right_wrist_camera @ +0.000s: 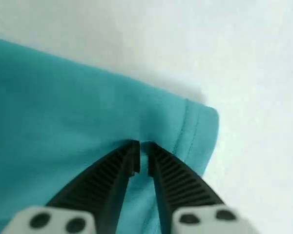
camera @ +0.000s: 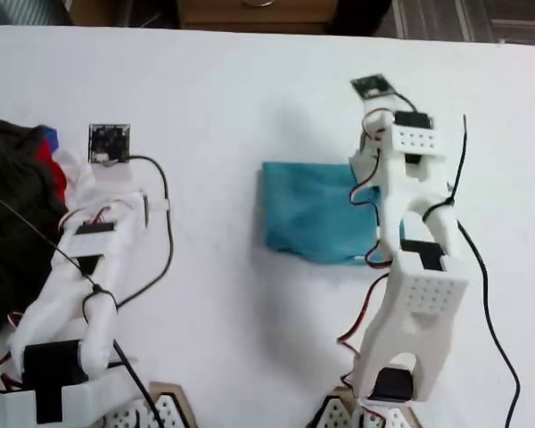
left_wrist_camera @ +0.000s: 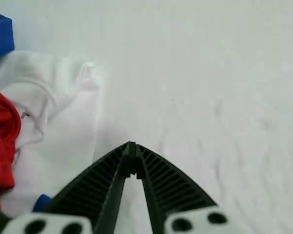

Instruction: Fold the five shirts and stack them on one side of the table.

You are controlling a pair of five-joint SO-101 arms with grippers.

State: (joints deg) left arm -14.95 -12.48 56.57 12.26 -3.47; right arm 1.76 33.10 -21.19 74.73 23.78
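Observation:
A folded teal shirt (camera: pixel 312 214) lies mid-table, its right part under my right arm (camera: pixel 410 178). My right gripper (right_wrist_camera: pixel 141 147) is shut on a small pucker of the teal shirt (right_wrist_camera: pixel 63 122), near its hemmed corner. At the table's left edge lies a heap of shirts: black (camera: pixel 13 205), red (camera: pixel 53 174), white (camera: pixel 80 174) and blue (camera: pixel 49 135). My left gripper (left_wrist_camera: pixel 131 146) is shut and holds nothing, just beside the white shirt (left_wrist_camera: pixel 44 97), with the red shirt (left_wrist_camera: pixel 2 131) and the blue shirt (left_wrist_camera: pixel 0 29) beyond it.
The white table (camera: pixel 250 89) runs bare across the far side and between the two arms. Black cables (camera: pixel 165 223) trail over it beside each arm. Both arm bases stand at the near edge.

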